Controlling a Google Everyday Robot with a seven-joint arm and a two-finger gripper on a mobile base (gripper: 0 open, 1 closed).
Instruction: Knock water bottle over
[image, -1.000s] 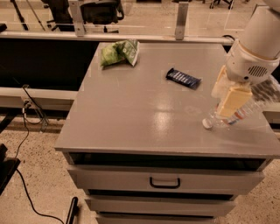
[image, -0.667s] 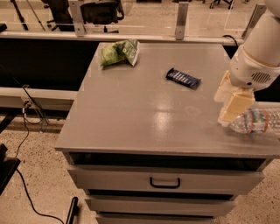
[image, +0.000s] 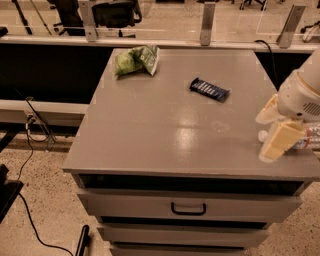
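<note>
- Far left, on the floor: a black cable (image: 25, 165) trails down across the speckled floor.
- Back left of the grey top (image: 165, 130): a green bag (image: 136, 59), crumpled, lying flat near the back edge.
- Middle right of the top: a dark blue bar (image: 210, 90), flat, set at an angle, well apart from the bag.
- Front face below the top: a drawer (image: 150, 206) with a dark handle (image: 188, 208) at its centre, and more drawers under it.
- Right edge of the top: the bottle (image: 306, 139) is down on its side. Its white cap (image: 261, 135) points left and the body runs off toward the right of frame.
- My gripper (image: 263, 140) is over that same front right corner, low to the top, right at the bottle's cap end.
- Its two cream fingers (image: 278, 142) stand apart, one above the cap and one crossing in front of the neck. They are not clamped on anything I can see.
- I can't tell if the lower finger touches the bottle or just sits in front of it.
- My white arm (image: 305, 92) comes in from the right edge, above the bottle.
</note>
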